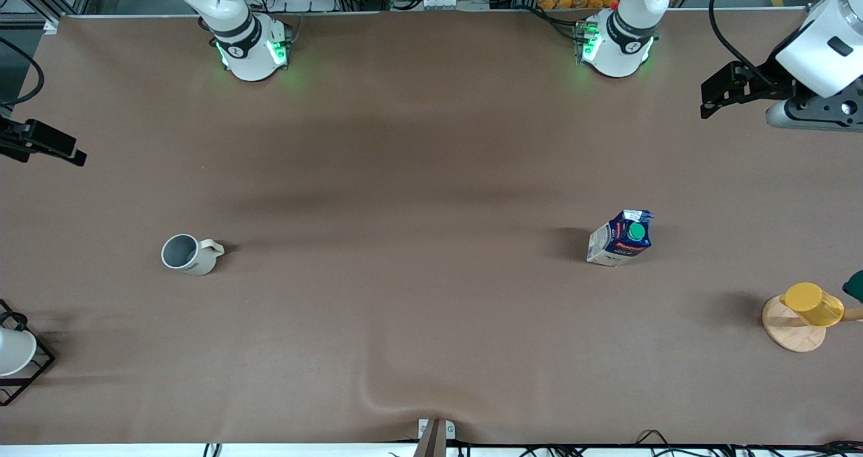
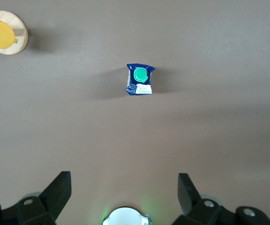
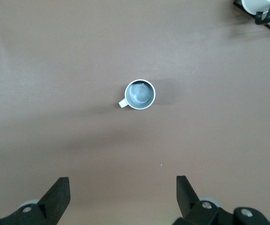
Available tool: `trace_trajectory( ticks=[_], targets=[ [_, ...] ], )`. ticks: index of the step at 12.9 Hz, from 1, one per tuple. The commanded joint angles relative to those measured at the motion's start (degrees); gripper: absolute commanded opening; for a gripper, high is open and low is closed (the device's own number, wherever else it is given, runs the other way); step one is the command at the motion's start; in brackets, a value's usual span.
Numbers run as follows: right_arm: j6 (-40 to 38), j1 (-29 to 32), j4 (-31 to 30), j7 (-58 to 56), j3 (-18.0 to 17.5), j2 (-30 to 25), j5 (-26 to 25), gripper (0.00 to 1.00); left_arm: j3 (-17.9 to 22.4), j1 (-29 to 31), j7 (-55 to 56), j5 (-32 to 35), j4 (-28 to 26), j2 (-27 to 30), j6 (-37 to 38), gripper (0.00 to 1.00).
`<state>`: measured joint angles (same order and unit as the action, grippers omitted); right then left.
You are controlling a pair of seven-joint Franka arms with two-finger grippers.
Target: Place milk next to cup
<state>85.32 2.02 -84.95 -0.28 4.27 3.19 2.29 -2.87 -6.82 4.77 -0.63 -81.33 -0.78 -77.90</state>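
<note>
Milk [image 1: 621, 238]: standing upright on the bare table, toward the left arm's end, roughly midway between the robots' edge and the camera's edge, green cap up.
Cup [image 1: 189, 254]: way off toward the right arm's end, well apart from the milk, upright.
Left gripper [image 2: 124, 192]: up high over the table, fingers spread wide, holding nothing.
Right gripper [image 3: 123, 194]: same deal, hanging high with fingers spread, nothing in them.
Yellow cup [image 1: 813, 304]: on a wooden disc [image 1: 793, 329] near the left-arm-end corner by the camera.
</note>
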Motion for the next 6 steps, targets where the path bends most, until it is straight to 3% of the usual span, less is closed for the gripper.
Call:
trace_trajectory(
  ticks=[1,6],
  targets=[
    [-1.03,0.10,1.02,-0.43,-0.58,-0.03,-1.59,1.00,0.06,0.41,-0.89,-0.51,-0.32,0.87,0.65,1.00],
    [-1.03,0.35,0.67,-0.43,-0.32,0.41,-1.50,1.00,-0.11,-0.55,-0.55,0.89,0.29,-2.20,0.65,1.00]
  ],
)
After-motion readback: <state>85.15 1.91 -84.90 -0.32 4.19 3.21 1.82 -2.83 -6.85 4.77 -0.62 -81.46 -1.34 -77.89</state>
